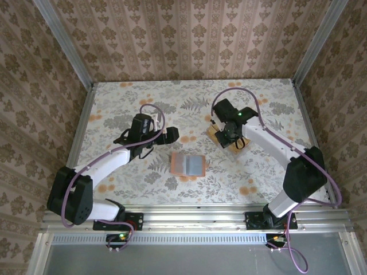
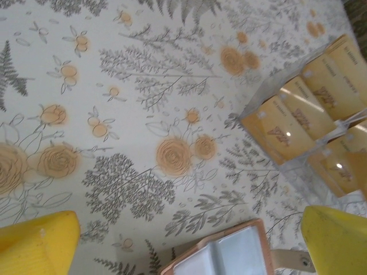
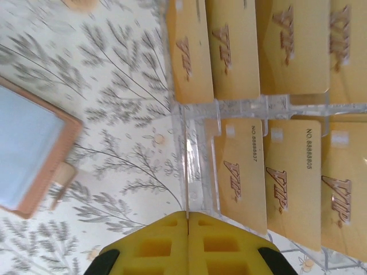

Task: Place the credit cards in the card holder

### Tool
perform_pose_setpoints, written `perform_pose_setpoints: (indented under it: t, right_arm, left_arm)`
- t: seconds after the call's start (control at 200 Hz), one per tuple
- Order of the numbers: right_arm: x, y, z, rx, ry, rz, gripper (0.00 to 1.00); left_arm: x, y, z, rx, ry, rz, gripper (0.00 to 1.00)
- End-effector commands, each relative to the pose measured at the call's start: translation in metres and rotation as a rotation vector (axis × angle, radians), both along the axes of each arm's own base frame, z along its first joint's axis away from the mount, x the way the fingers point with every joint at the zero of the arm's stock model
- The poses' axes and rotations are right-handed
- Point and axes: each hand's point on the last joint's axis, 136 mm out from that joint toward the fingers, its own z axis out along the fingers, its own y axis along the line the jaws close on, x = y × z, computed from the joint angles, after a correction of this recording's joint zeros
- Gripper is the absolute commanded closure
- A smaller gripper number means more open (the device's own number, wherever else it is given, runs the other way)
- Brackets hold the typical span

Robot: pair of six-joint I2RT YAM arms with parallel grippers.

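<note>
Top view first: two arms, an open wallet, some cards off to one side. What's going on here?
Two robot arms are set up to load the gold cards into the card holder, which lies open on the table between them, no card visible in it. The cards sit in a clear rack. The right hand is shut on a card at the rack's edge. The left hand is open, hovering near the card holder.

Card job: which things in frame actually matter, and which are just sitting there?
Part of the job:
- credit cards, gold, in rows
- card holder, lying open, grey inside up

Just there:
- clear plastic rack that the cards sit in
- floral table cover
</note>
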Motion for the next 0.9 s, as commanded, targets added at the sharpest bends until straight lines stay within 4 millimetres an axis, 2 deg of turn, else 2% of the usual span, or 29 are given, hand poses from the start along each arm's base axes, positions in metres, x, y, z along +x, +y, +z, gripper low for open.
perform_pose_setpoints:
  t: [0.0, 0.095, 0.195, 0.27, 0.295, 0.405, 0.56, 0.845, 0.895]
  right_arm:
    - [-0.009, 0.023, 0.036, 0.175, -0.024, -0.01, 1.0]
    - [-0.011, 0.039, 0.049, 0.317, -0.035, -0.048, 1.0]
    - [-0.013, 0.055, 0.053, 0.472, -0.033, -0.109, 1.0]
    - [-0.014, 0.064, 0.044, 0.566, -0.008, -0.17, 1.0]
    - [-0.018, 0.067, 0.052, 0.622, -0.022, -0.176, 1.0]
    - [-0.021, 0.079, 0.038, 0.753, 0.023, -0.255, 1.0]
    - [-0.026, 0.083, 0.012, 0.815, 0.048, -0.364, 1.0]
    - [-0.039, 0.111, -0.025, 0.856, 0.099, -0.406, 1.0]
    - [-0.04, 0.116, -0.025, 0.861, 0.1, -0.397, 1.0]
  left_arm:
    - [-0.005, 0.011, 0.003, 0.062, -0.01, -0.007, 0.0]
    - [-0.015, 0.017, -0.003, 0.111, -0.002, -0.018, 0.0]
    - [-0.029, 0.025, -0.012, 0.189, 0.004, -0.034, 0.0]
    - [-0.039, 0.029, -0.017, 0.259, -0.003, -0.045, 0.0]
    - [-0.043, 0.03, -0.02, 0.284, -0.004, -0.051, 0.0]
    - [-0.055, 0.031, -0.026, 0.363, -0.028, -0.065, 0.0]
    - [-0.062, 0.03, -0.032, 0.437, -0.055, -0.067, 0.0]
    - [-0.062, 0.026, -0.045, 0.485, -0.048, -0.063, 0.0]
    - [-0.061, 0.025, -0.046, 0.484, -0.047, -0.061, 0.0]
